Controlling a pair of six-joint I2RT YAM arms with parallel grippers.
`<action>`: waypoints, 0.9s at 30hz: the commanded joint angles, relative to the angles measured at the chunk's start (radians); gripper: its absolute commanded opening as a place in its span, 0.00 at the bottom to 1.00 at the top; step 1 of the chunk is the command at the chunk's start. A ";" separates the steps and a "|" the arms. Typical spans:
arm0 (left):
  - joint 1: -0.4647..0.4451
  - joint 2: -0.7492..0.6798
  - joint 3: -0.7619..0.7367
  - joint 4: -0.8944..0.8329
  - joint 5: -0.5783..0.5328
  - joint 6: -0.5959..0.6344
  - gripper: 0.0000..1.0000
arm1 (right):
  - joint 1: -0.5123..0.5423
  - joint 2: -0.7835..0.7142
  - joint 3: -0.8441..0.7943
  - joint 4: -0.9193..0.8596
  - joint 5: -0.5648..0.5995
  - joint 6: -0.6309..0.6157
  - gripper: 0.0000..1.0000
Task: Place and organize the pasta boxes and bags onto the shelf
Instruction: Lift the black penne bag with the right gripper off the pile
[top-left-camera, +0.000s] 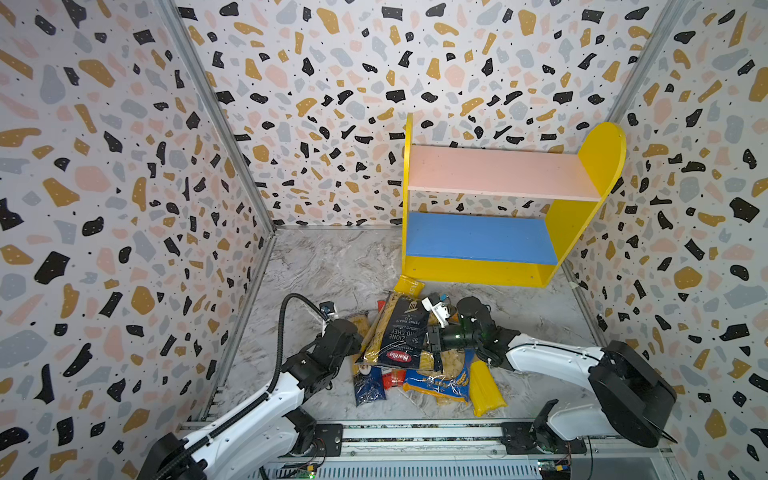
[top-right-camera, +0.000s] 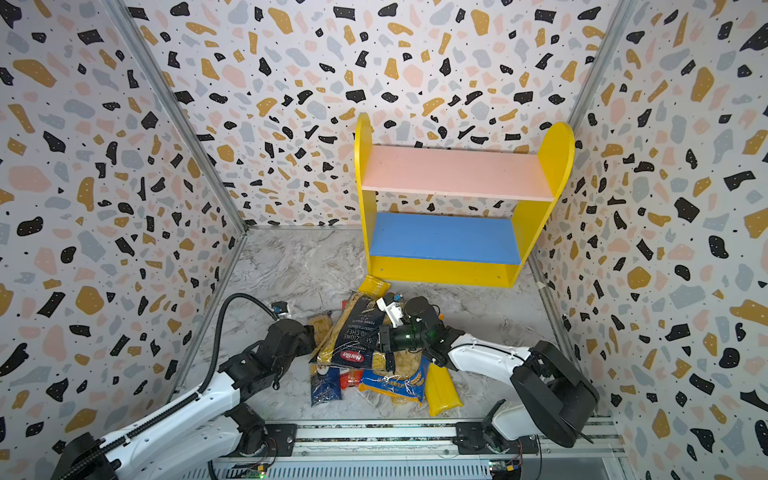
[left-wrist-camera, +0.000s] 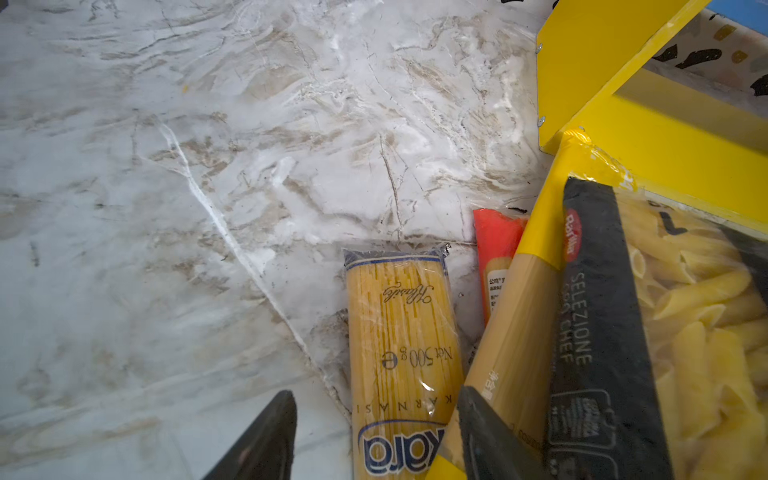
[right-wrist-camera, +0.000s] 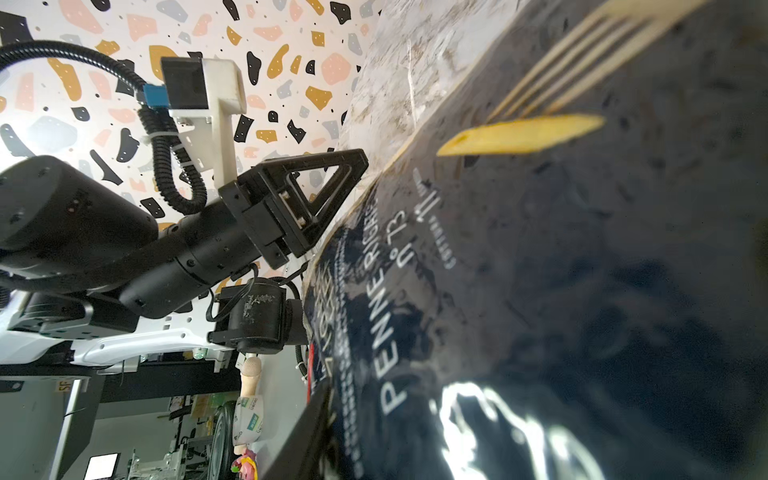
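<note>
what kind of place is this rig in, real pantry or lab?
Most likely a lab robot cell, not a real pantry: printed terrazzo wall panels on aluminium framing, left arm and right arm mounted on a rail, and a cluttered workshop beyond in the right wrist view.

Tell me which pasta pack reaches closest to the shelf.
The yellow-ended spaghetti pack beneath the navy penne bag; only its tip reaches the shelf.

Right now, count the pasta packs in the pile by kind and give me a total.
Navy Barilla penne bag: 1
Blue-and-orange short-pasta bag: 1
Yellow spaghetti packs: 2
Slim red pack: 1
Blue-ended Kara spaghetti pack: 1
Total: 6 showing; more may lie underneath.
</note>
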 joint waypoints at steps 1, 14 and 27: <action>-0.005 -0.006 0.030 -0.001 -0.010 -0.011 0.62 | -0.024 -0.123 0.107 -0.041 0.044 -0.147 0.26; -0.005 0.029 0.032 0.038 0.007 -0.007 0.62 | -0.126 -0.207 0.240 -0.214 0.053 -0.262 0.26; -0.005 0.072 0.064 0.062 0.011 0.005 0.62 | -0.191 -0.212 0.390 -0.282 0.028 -0.305 0.24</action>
